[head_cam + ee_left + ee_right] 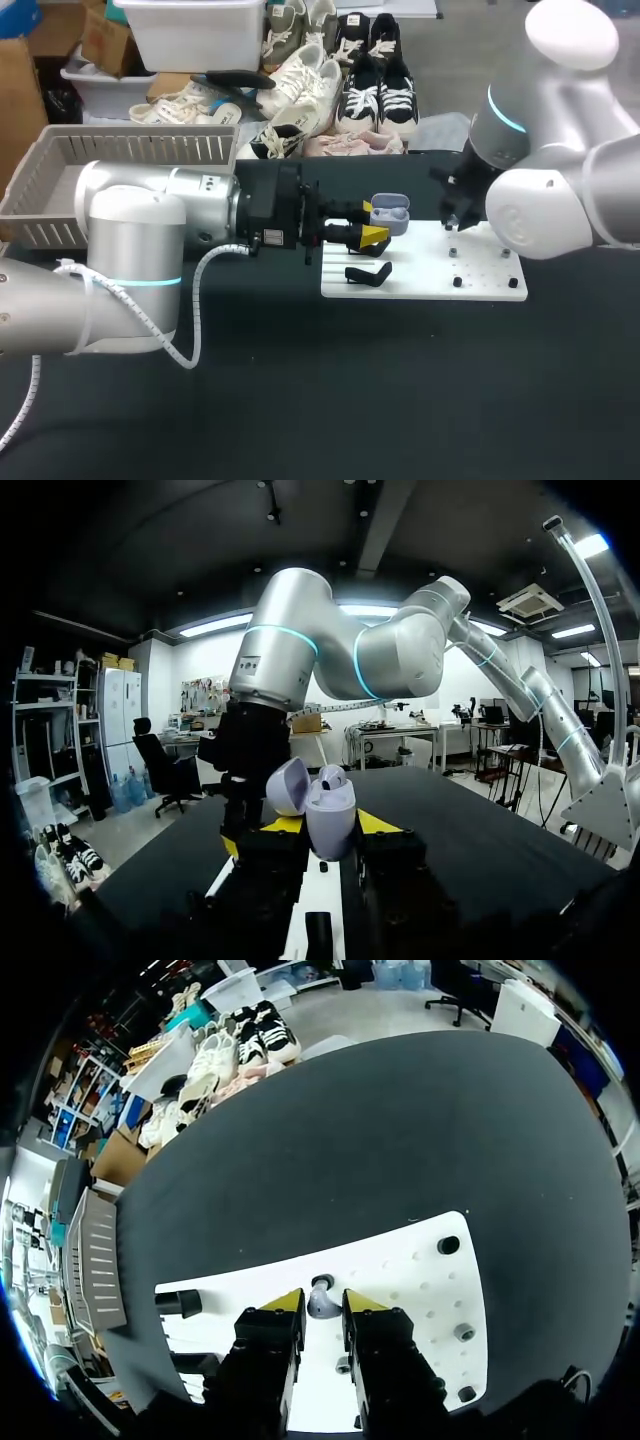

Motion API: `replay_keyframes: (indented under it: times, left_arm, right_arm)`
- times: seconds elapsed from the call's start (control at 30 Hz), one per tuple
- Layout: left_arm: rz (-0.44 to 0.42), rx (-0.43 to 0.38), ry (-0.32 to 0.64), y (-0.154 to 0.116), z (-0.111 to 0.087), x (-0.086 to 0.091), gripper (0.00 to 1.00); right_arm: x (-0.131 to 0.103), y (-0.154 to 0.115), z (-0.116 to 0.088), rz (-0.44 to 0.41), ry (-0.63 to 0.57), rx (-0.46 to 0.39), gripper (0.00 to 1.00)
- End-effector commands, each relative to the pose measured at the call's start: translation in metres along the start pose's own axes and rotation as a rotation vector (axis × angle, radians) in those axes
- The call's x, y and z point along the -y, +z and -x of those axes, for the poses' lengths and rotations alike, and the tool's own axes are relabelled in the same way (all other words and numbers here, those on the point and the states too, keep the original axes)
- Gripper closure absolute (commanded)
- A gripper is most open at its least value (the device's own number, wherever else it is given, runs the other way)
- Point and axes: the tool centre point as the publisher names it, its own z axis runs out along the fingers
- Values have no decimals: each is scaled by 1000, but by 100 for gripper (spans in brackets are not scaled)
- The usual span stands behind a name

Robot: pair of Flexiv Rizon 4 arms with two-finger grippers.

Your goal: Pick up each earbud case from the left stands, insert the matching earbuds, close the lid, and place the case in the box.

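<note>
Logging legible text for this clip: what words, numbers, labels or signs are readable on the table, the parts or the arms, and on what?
No text can be read anywhere in these views.
White stickers on the left arm: too small to read.
Label on the right arm, left wrist view: blurred, unreadable.
Earbud case: no print visible.
White board: no print visible.
</note>
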Motion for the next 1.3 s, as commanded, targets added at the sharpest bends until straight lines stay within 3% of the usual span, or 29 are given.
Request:
replay_keyframes:
  times: [0.03, 0.37, 0.77, 1.1, 1.3]
  left_arm:
    - [5, 0, 1, 0, 0, 1, 100]
    - [5, 0, 1, 0, 0, 1, 100]
    - [5, 0, 1, 0, 0, 1, 100]
    - [5, 0, 1, 0, 0, 1, 100]
    - [5, 0, 1, 0, 0, 1, 100]
  right_arm:
    - [0, -1, 0, -7, 3, 2, 97]
    - [2, -7, -1, -12, -2, 14, 100]
    - [9, -37, -6, 2, 3, 51, 100]
    - [14, -113, -14, -29, -49, 96, 100]
    - [13, -169, -24, -129, -110, 99, 100]
